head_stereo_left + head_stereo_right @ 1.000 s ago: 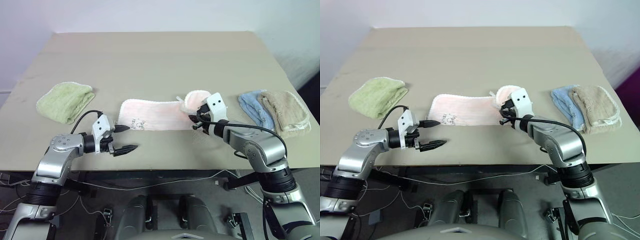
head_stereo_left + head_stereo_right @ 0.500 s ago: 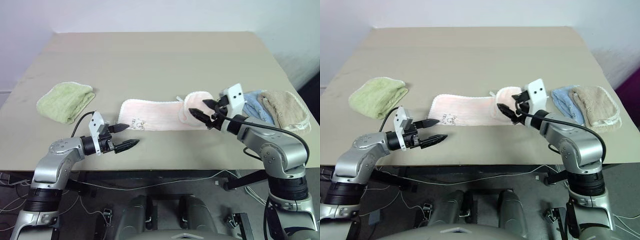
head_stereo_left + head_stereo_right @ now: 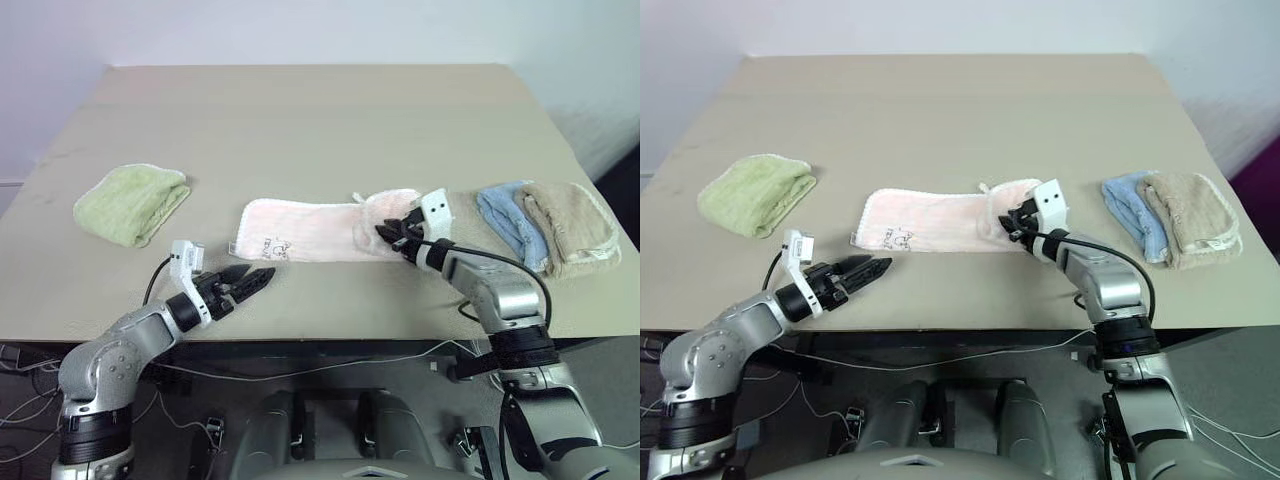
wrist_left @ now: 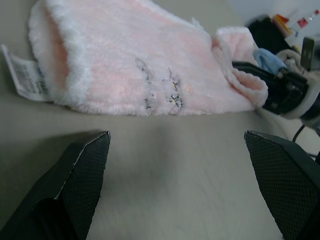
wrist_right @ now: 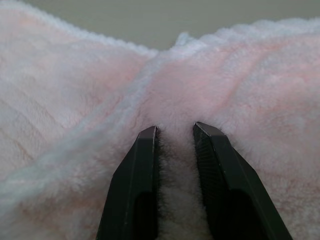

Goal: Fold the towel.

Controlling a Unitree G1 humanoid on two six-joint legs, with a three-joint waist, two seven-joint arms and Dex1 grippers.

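Observation:
The pale pink towel [image 3: 300, 228] lies lengthwise along the front middle of the table [image 3: 300, 120], its right end bunched up. My right gripper [image 3: 386, 232] sits at that bunched end. In the right wrist view its fingers [image 5: 142, 165] are part open on the towel's pile [image 5: 175, 150]. My left gripper [image 3: 258, 274] hovers low over the table just in front of the towel's left corner, open and apart from it. The left wrist view has its fingers [image 4: 82, 165] spread wide, with the towel's small white tag [image 4: 25, 75] and printed motif beyond them.
A folded light green towel [image 3: 130, 203] lies at the left. A blue towel [image 3: 510, 222] and a beige towel [image 3: 570, 225] lie side by side at the right, close to my right arm. The table's front edge [image 3: 330, 336] runs just below both grippers.
My right gripper let go, opened and rose to the right, then came back down and partly closed on the towel's right end, whose raised flap now lies lower. My left gripper rolled.

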